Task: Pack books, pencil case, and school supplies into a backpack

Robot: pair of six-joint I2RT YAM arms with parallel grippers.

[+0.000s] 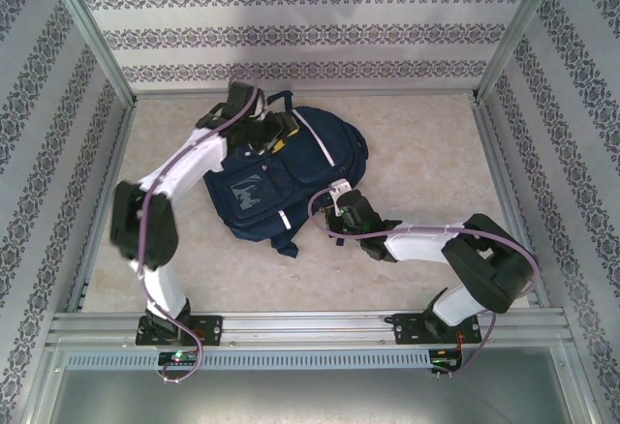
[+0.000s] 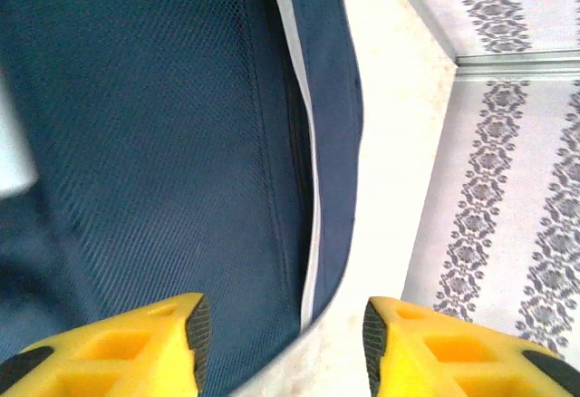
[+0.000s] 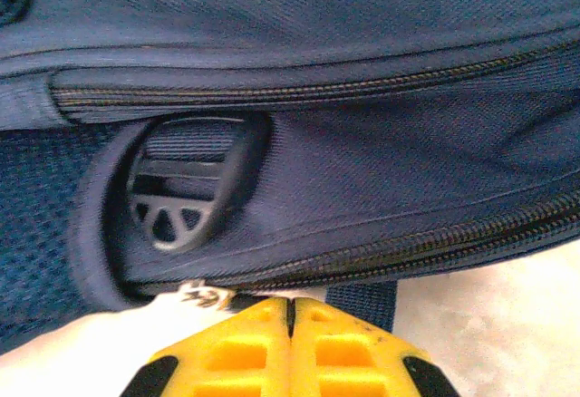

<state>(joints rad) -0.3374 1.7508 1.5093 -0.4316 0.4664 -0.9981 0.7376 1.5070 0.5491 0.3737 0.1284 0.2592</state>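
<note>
- Backpack lies flat mid-bench, and it is the one loose item I see there.
- My read is that the books and school supplies are already inside and the work left is closing up. I can't confirm this, as the contents are hidden.
- Left claw sits at the pack's 11 o'clock corner. On its wrist view the claw is spread wide and holds nothing. It hangs over the pack's edge where the white stripe runs, with bare bench at 3 o'clock.
- Right claw is at the pack's 4 o'clock edge. On its wrist view the claw has its jaws pressed together.
- A silver zipper pull sits just beside the right claw at 10 o'clock. I can't tell whether anything thin is pinched.
- Two zipper runs cross the right wrist view. The lower zipper looks shut along the stretch in frame.
- A grey buckle is tucked in a fabric fold.
- Hard to make out: a dark slit beside the stripe may be an open seam or only shadow. The pale blur at 7 o'clock of the right claw I can't identify.
</note>
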